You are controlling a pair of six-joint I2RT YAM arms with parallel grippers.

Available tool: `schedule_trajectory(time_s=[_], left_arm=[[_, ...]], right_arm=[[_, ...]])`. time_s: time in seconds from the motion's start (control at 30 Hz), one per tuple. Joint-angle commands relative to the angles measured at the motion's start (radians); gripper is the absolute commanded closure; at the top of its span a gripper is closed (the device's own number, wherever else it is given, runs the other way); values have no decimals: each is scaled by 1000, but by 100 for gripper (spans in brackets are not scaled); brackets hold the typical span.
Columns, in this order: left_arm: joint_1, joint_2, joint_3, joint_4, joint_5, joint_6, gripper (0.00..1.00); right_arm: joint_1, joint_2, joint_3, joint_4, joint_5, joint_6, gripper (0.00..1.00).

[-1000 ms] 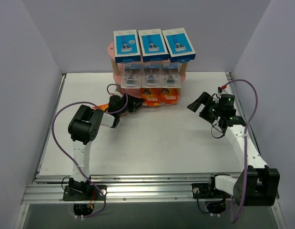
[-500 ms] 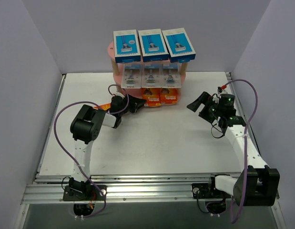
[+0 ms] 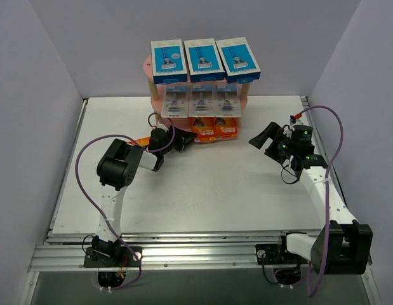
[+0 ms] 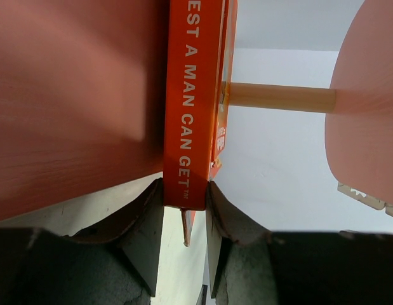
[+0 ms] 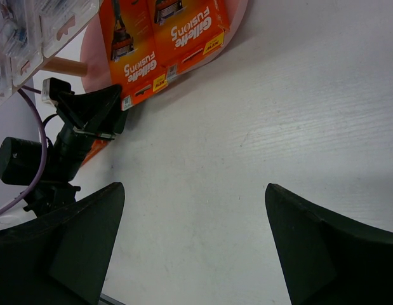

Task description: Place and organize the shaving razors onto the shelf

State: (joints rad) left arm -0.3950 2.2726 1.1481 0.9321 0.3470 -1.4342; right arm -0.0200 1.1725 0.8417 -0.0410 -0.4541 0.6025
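Note:
The pink shelf stands at the table's far middle. Three blue-and-white razor boxes line its top board. Three clear blister packs hang along the middle tier. Two orange cards stand on the bottom board, also seen as orange cards in the right wrist view. My left gripper is at the bottom tier's left end, shut on the left orange card, held edge-on between the pink boards. My right gripper hovers open and empty over bare table to the shelf's right.
A wooden shelf post runs just beyond the held card. A small orange patch shows on the table behind the left wrist. Grey walls enclose the white table on three sides.
My left arm has pushed slightly right and towards the shelf, carrying the orange card further into the bottom tier. The right arm has stayed where it was.

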Motion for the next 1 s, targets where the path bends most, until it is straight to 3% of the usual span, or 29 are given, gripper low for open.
schedule_trajectory(time_s=[0.0, 0.23, 0.47, 0.67, 0.7, 0.73, 0.97], left_arm=[[-5, 10, 38, 27, 6, -3, 91], [-7, 18, 47, 17, 12, -5, 82], [-7, 31, 58, 2, 18, -11, 64], [-4, 27, 62, -22, 26, -3, 57], [-4, 24, 61, -27, 26, 0, 44], [-2, 22, 61, -32, 27, 3, 6], [1, 11, 38, -30, 26, 4, 6]], right_arm=[[-6, -2, -7, 26, -21, -1, 12], [-6, -4, -9, 27, -21, -1, 12], [-6, -2, -9, 29, -20, -1, 12], [-6, -2, -9, 30, -24, 0, 12], [-6, -4, -9, 32, -23, 0, 12], [-6, -5, -10, 30, -23, 2, 12], [-6, -7, -10, 30, -24, 2, 12]])
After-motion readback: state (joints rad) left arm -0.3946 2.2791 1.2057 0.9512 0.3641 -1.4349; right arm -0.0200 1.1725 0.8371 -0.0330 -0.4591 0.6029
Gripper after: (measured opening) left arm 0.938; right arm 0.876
